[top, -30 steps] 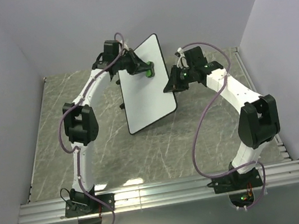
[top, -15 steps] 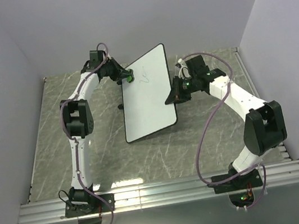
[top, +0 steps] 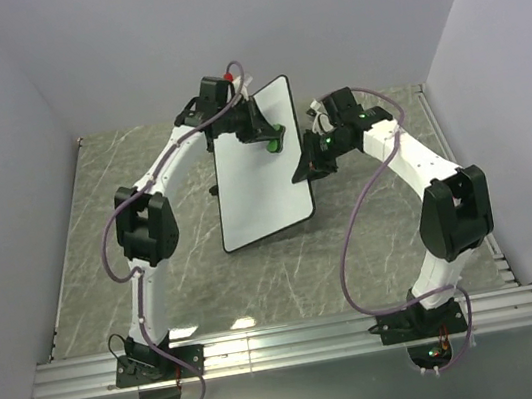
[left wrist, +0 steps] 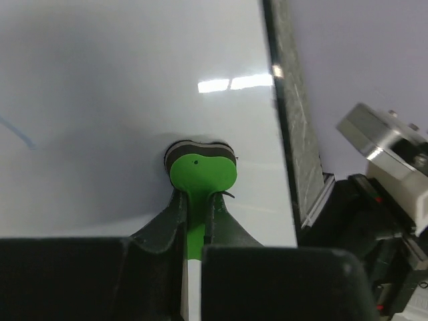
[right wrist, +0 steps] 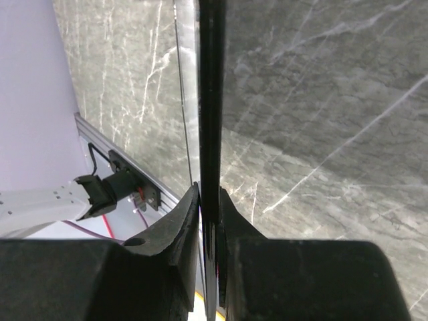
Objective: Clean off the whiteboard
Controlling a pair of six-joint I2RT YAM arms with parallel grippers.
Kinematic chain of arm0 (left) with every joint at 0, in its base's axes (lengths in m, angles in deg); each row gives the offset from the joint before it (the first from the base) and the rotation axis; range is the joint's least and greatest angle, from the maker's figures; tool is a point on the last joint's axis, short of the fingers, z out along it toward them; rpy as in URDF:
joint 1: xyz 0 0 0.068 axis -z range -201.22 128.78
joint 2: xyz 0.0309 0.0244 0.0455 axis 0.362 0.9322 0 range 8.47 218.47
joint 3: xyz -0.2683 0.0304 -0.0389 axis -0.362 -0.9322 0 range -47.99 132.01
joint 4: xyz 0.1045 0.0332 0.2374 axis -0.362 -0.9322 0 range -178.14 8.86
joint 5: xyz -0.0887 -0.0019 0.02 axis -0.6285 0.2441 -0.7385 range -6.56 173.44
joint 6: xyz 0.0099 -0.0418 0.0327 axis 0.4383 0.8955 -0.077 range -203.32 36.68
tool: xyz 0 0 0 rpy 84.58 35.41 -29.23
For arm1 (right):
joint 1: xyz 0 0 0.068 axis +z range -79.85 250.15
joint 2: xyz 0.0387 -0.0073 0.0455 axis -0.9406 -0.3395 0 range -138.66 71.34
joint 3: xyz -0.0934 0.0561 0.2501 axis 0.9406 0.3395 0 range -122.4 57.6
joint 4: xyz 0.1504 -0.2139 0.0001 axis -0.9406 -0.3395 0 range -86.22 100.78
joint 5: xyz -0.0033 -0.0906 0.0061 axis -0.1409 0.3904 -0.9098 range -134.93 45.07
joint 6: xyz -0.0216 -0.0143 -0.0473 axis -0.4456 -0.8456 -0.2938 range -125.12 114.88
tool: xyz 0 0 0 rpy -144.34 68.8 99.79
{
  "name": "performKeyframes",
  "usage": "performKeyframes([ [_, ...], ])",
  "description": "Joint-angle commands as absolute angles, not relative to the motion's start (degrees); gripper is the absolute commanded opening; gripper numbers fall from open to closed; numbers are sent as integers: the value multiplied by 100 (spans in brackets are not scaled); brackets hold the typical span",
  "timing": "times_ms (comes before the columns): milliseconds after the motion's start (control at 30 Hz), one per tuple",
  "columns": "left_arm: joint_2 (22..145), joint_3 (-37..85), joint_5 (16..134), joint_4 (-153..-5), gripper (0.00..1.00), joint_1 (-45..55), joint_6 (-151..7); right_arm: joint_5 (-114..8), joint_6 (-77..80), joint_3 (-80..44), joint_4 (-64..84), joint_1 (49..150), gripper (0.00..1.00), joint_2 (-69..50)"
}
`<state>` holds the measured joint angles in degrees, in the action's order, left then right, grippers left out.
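The whiteboard (top: 259,170) stands tilted above the marble table, white with a thin black rim. My right gripper (top: 308,168) is shut on its right edge; in the right wrist view the black rim (right wrist: 210,100) runs edge-on between the fingers. My left gripper (top: 264,134) is shut on a small green eraser (top: 276,139), which it presses against the board's upper part. From the left wrist the eraser (left wrist: 200,175) shows flat on the white surface (left wrist: 120,93), with a short blue stroke (left wrist: 17,132) at the left edge.
The marble table (top: 187,273) lies under the board, with grey walls at the back and both sides. An aluminium rail (top: 289,343) carries the two arm bases along the near edge. The right arm's body (left wrist: 388,180) stands just past the board's right rim.
My left gripper has swept the eraser from the board's top left corner to its upper right. The small mark seen there half a second ago no longer shows. The board shifted slightly.
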<state>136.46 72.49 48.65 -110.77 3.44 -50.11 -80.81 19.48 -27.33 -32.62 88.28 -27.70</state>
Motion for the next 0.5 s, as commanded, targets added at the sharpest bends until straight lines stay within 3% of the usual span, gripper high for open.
performKeyframes([
  [0,13775,7074,4643,-11330,0,515,-5028,-7868,1114,-2783,-3264,9239,0,-3140],
  [467,15032,8252,6225,-11734,0,-611,-5185,-7640,798,-2151,-3466,9493,0,-2595],
])
